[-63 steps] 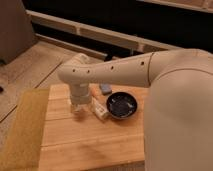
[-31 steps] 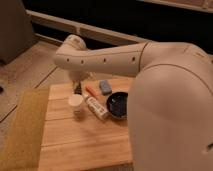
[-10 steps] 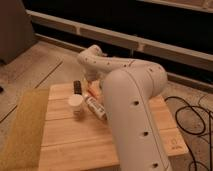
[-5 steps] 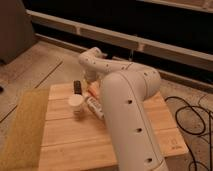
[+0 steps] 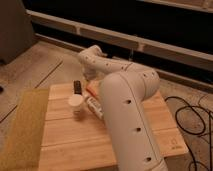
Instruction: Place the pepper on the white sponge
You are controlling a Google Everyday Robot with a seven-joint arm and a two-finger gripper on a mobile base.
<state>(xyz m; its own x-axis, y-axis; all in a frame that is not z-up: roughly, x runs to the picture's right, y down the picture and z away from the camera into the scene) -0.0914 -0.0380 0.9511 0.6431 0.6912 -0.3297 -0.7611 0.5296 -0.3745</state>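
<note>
Pepper: a small orange-red sliver, the pepper (image 5: 92,89), is seen toward the 12 o'clock side of the bench (image 5: 70,142), partly hidden by the arm (image 5: 127,100). It is resting on the bench.
Gripper: the gripper (image 5: 88,76) is held close over the pepper, at its 12 o'clock. Whether it is apart, together or clamped on the pepper cannot be told.
White sponge: a pale round piece (image 5: 76,102) is set near the pepper, at its 8 o'clock. It is judged to be the white sponge, though this is not certain.
White bar: a white bar (image 5: 95,106) with dark marks is laid at the pepper's 6 o'clock, just beside the pale round piece.
Dark block: a dark block (image 5: 77,86) is set at the pepper's 9 o'clock.
Step in hand: the grasp of the pepper is judged to be in hand, and no carry is shown.
Next move: a sure hold is called for, then a lift clear of the white bar. A short carry toward 8 o'clock would follow, with release over the middle of the pale round piece.
</note>
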